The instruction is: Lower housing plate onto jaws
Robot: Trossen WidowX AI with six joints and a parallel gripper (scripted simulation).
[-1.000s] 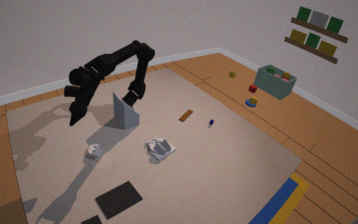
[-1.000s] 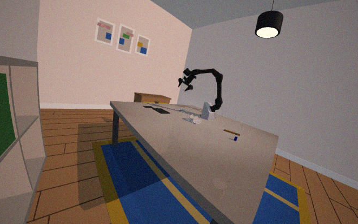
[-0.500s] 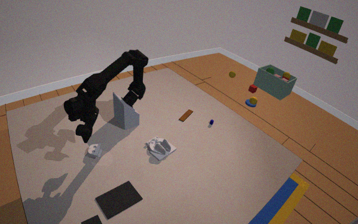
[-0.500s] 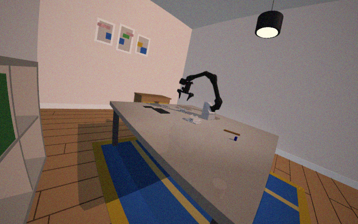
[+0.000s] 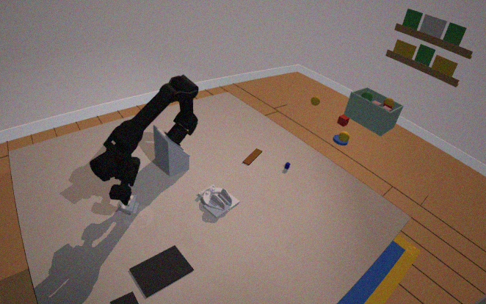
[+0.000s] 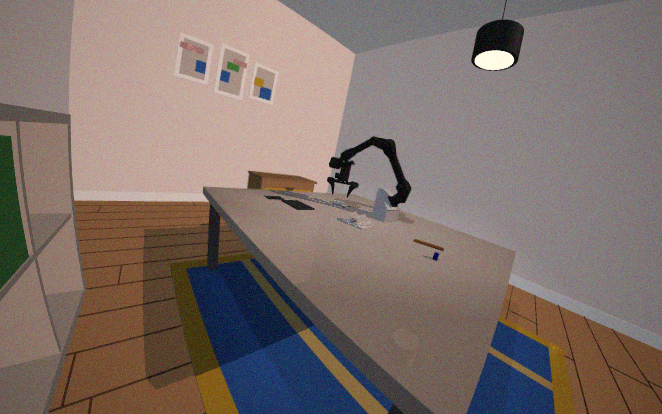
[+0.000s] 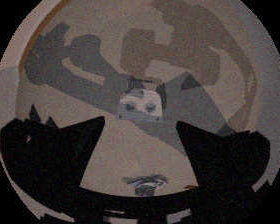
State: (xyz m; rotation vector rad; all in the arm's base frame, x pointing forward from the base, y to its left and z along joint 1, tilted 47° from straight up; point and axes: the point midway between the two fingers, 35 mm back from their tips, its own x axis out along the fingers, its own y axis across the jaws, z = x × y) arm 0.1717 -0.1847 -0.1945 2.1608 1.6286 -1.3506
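Observation:
The housing plate [image 5: 133, 207] [image 6: 340, 204] [image 7: 140, 99], a small pale piece with two round holes, lies on the table near the arm. My gripper [image 5: 128, 194] [image 6: 341, 195] [image 7: 141, 122] is open and empty, pointing down above the plate. The wrist view shows the plate between the open fingertips but lower down; one black finger partly covers it in the top view. The pale base with the two jaws [image 5: 219, 200] [image 6: 357, 222] [image 7: 148, 185] stands apart from the plate, with no housing plate on it. The stubs are too small to make out.
The grey wedge-shaped mount [image 5: 172, 158] [image 6: 385, 208] stands at the arm's foot. A dark flat slab [image 5: 161, 270] [image 6: 297, 204], a brown bar [image 5: 252, 156] [image 6: 428, 244] and a small blue cylinder [image 5: 287, 165] [image 6: 435, 255] also lie on the table.

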